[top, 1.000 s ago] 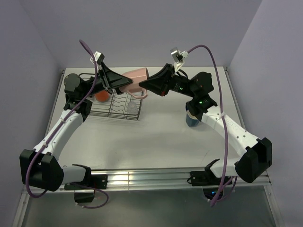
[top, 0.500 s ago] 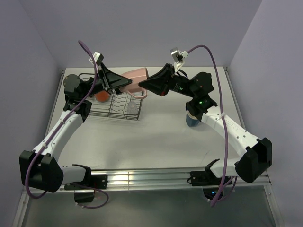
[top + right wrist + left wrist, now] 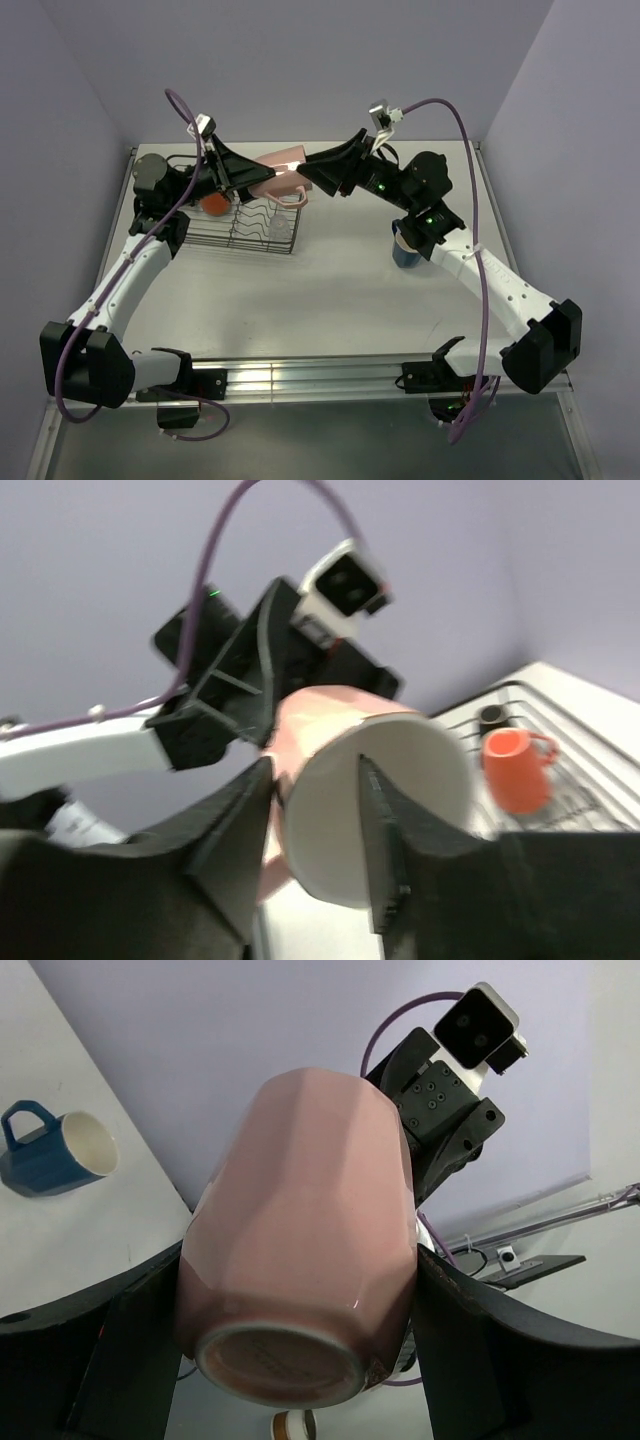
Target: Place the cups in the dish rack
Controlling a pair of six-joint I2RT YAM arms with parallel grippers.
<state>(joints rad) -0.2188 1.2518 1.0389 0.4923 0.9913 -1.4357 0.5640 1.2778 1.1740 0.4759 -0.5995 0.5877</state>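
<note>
The left end effector (image 3: 255, 177) is clamped on the body of the pink cup (image 3: 285, 163), held in the air above the dish rack (image 3: 246, 241). The right end effector (image 3: 312, 173) straddles the rim with its fingers parted, apparently gripping nothing. Back the right arm clear, then lower the cup beside the orange cup (image 3: 213, 204).

The pink mug (image 3: 300, 1230) has a smooth, glossy ceramic glaze, shining along its facets. The dish rack (image 3: 262, 228) is thin dark wire, probably coated metal, and the counter (image 3: 330, 300) under it is pale and matt.
</note>
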